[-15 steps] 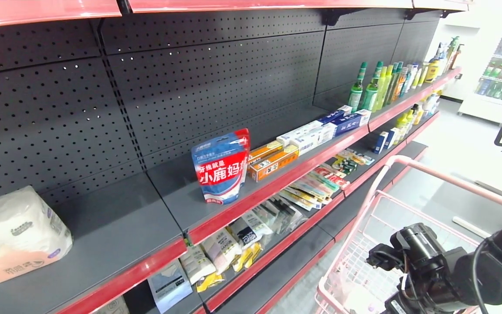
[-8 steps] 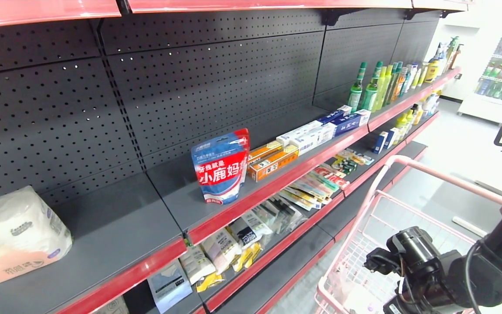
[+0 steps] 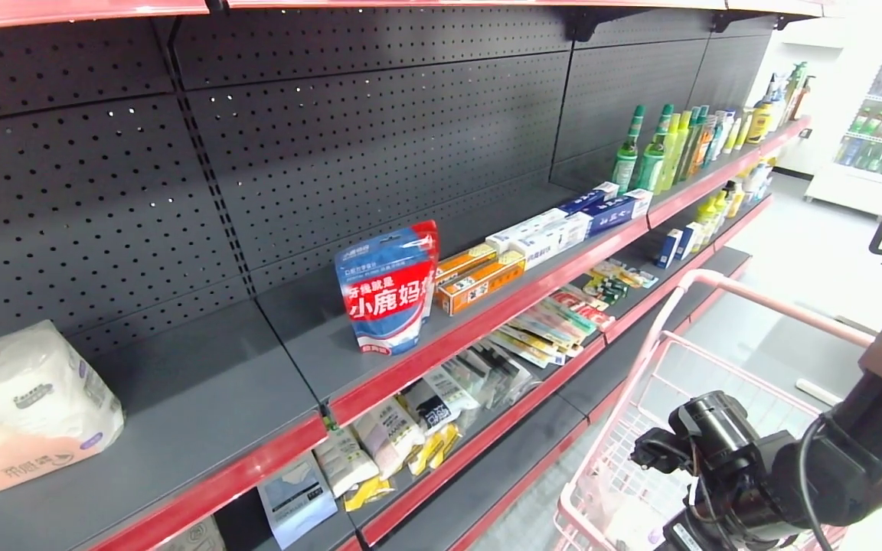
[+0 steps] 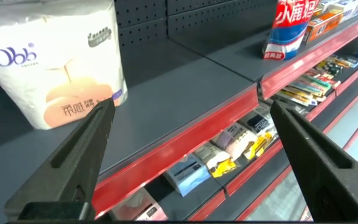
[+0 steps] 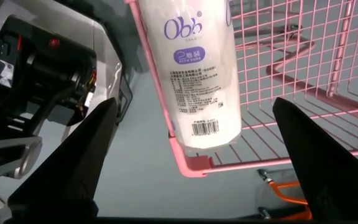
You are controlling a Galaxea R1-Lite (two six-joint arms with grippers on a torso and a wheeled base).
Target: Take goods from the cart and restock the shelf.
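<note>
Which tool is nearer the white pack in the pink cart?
Right. The right tool is open directly over the white pack in the cart; the left tool is away at the shelf, facing the tissue pack there.

I count 2 white tissue packs: the shelf pack (image 4: 55, 56) just ahead of my left pincer (image 4: 191, 104), and the cart pack (image 5: 194, 68) straight ahead of my right pincer (image 5: 192, 102). There is 1 pink cart (image 3: 762, 305). 1 blue-and-red pouch (image 3: 389, 287) stands farther along the shelf (image 3: 204, 398) from the left pincer, with 2 orange boxes (image 3: 479, 285) just past it. The white boxes (image 3: 540, 237), blue boxes (image 3: 613, 210) and green bottles (image 3: 648, 157) beyond are too crowded for me to count.
</note>
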